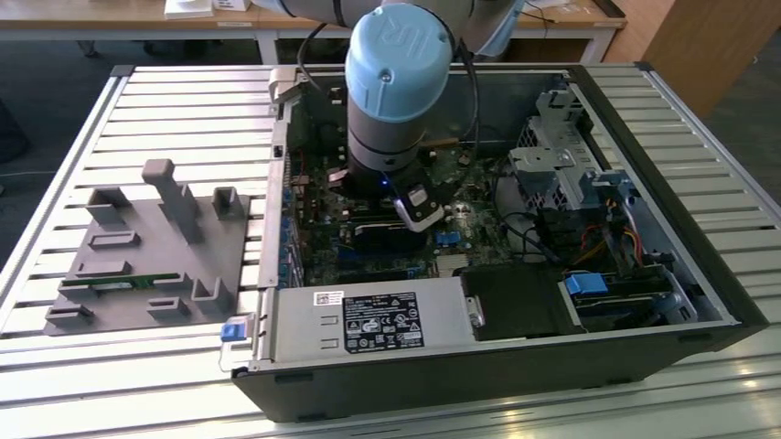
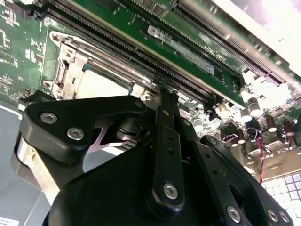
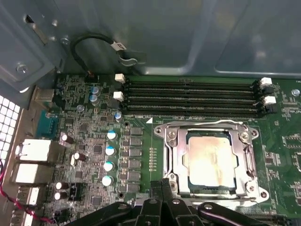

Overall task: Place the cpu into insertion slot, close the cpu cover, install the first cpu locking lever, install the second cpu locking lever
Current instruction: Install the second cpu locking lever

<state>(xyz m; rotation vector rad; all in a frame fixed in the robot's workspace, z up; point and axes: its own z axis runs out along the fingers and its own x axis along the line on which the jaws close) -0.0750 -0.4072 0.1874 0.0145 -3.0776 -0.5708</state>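
I'm down inside the open computer case (image 1: 683,274), hanging over the motherboard (image 3: 141,141) right at the socket. In the first wrist view the cpu (image 3: 211,157) sits flat in its slot, dull silver top showing through the square opening of the cpu cover (image 3: 171,155), which lies folded down around it. So chip seated, frame lowered — that reads as 2 steps behind me. The 4 memory slots (image 3: 188,96) run just beyond the socket. My gripper (image 3: 162,188) hovers at the socket's near edge; the fingers look drawn together with nothing between them, a narrow tip that suits working along the frame's side. I can't make out the locking levers clearly enough to say whether either is latched.
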